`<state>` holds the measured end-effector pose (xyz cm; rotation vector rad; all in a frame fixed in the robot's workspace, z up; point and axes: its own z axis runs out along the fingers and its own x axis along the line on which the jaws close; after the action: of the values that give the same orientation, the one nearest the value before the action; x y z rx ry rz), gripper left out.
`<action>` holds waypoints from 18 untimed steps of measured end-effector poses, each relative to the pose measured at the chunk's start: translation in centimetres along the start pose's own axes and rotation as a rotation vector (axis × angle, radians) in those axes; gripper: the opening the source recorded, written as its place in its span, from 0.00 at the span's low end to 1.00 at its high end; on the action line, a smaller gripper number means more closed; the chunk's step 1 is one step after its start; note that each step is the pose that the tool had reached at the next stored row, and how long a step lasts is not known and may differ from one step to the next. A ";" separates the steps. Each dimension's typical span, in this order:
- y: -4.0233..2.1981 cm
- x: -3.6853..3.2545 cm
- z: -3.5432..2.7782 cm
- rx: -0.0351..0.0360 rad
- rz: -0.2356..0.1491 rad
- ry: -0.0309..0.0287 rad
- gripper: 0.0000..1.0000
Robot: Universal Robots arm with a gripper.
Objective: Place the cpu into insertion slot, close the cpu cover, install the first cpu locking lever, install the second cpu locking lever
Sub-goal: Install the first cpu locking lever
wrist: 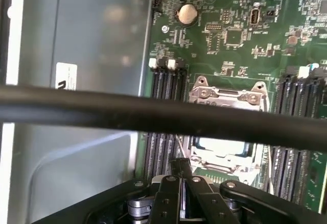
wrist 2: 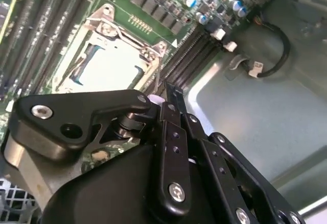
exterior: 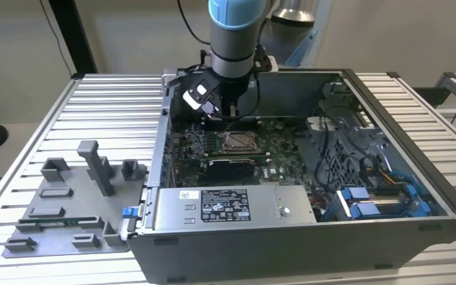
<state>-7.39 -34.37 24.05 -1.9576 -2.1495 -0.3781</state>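
The insertion slot (exterior: 236, 141) sits in the green motherboard inside the open computer case. In it lies the cpu (wrist 2: 104, 66), its pale metal top showing through the cut-out of the silvery cpu cover (wrist 2: 151, 53), which appears to lie flat over it. In the first wrist view the cover (wrist: 227, 96) and cpu (wrist: 219, 145) show beyond a cable. My gripper (exterior: 230, 116) hangs just above the board at the socket's far edge, beside the memory slots. Its black fingers (wrist 2: 168, 99) are shut with nothing between them, as the first wrist view also shows (wrist: 181, 167). How the locking levers stand, I cannot tell.
Long black memory slots (wrist 2: 189, 50) flank the socket. A thick black cable (wrist: 153, 114) crosses the first wrist view. The power supply (exterior: 220, 208) and blue drive brackets (exterior: 379, 202) fill the case's near side. A grey fixture plate (exterior: 69, 202) lies outside, on the exterior view's left.
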 end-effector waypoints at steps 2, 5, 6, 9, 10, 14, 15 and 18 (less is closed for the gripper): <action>-0.14 -0.01 0.08 -0.0013 0.000 0.0099 0.00; -0.22 -0.05 0.19 -0.0012 0.000 0.0100 0.00; -0.23 -0.07 0.27 -0.0013 0.000 0.0101 0.00; -0.27 -0.24 0.78 -0.0013 0.000 0.0103 0.00; -0.29 -0.29 0.95 -0.0013 0.000 0.0104 0.00; -0.37 -0.39 1.69 -0.0014 0.000 0.0114 0.00; -0.37 -0.39 1.89 -0.0014 0.000 0.0118 0.00; -0.42 -0.38 2.33 -0.0015 0.000 0.0129 0.00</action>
<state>-7.73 -34.00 21.70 -1.9504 -2.1422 -0.3913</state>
